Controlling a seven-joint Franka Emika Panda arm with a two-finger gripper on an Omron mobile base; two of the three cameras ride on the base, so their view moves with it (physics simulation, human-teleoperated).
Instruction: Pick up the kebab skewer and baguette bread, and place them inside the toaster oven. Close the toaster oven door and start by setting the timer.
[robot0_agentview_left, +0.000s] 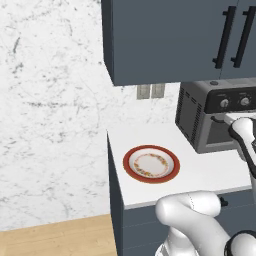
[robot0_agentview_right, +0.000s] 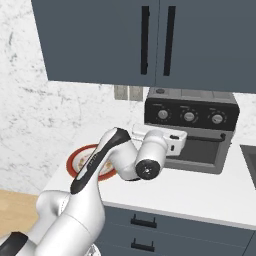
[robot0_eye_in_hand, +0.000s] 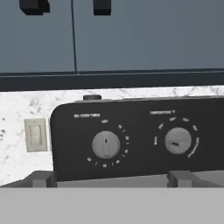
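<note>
The arm (robot0_agentview_right: 150, 150) hides part of the toaster oven door (robot0_agentview_right: 205, 150).

— What sort of place was it?
— A kitchen: slate-blue wall cupboards (robot0_agentview_right: 150, 40) over a white counter (robot0_agentview_left: 210, 170), marble backsplash (robot0_agentview_left: 50, 100), a toaster oven (robot0_agentview_right: 192, 132) just ahead of the claw, wood floor (robot0_agentview_left: 55, 237).
</note>
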